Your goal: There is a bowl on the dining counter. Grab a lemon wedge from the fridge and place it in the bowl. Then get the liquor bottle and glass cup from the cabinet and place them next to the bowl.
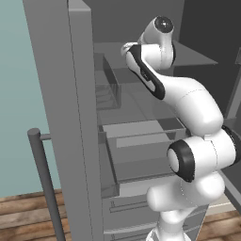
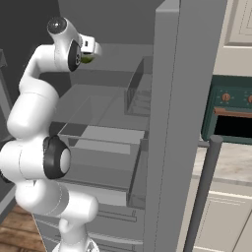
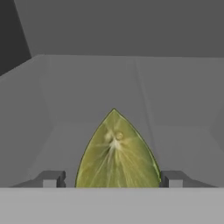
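The fridge [image 1: 70,117] stood open, the arm reaching onto an upper shelf. There the lemon wedge [image 3: 117,153] sat between the fingers of the hand [image 3: 113,178], which were spread, one each side; whether they gripped it, I couldn't tell. Everything else looked undone.

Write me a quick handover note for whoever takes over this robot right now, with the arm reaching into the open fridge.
Gripper: jaws wide, one fingertip on each side of the small yellow-green lemon wedge; no grip visible yet.
Wedge: on a grey shelf inside the tall grey fridge, doors open.
Done: fridge opened, arm lined up on the wedge.
Left: close on the wedge, carry it to the bowl, then fetch the bottle and glass cup from the cabinet.
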You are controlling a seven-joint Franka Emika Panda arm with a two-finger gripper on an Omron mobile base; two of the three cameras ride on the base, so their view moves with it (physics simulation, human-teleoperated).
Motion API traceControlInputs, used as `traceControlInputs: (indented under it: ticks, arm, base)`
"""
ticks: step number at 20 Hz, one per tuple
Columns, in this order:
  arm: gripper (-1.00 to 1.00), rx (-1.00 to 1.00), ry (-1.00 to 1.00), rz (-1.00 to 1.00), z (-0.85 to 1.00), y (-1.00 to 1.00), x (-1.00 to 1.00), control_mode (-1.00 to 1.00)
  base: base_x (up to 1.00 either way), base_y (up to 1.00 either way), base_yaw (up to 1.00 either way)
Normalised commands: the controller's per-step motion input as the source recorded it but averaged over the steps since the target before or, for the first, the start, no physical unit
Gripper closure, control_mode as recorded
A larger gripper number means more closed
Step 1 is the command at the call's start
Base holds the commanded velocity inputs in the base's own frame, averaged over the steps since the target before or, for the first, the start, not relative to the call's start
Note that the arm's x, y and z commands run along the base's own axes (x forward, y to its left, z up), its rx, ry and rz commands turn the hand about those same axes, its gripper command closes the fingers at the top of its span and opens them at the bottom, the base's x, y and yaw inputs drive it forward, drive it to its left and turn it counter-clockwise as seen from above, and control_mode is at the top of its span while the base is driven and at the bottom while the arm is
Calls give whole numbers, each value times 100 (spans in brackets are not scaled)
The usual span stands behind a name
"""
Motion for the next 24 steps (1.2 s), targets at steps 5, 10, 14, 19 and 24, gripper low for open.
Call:
traceControlInputs:
  ticks: [5,10,14,19,24]
  arm:
    - [100,0,0,0,-13,0,0,-100]
    - [100,0,0,0,-7,0,1,-100]
    - [100,0,1,0,0,0,0,-100]
    - [100,0,0,0,1,0,-2,-100]
    - [100,0,-12,-2,19,0,-26,-100]
  base:
    - [0,0,0]
    - [0,0,0]
    - [0,0,0]
    - [0,0,0]
    - [0,0,0]
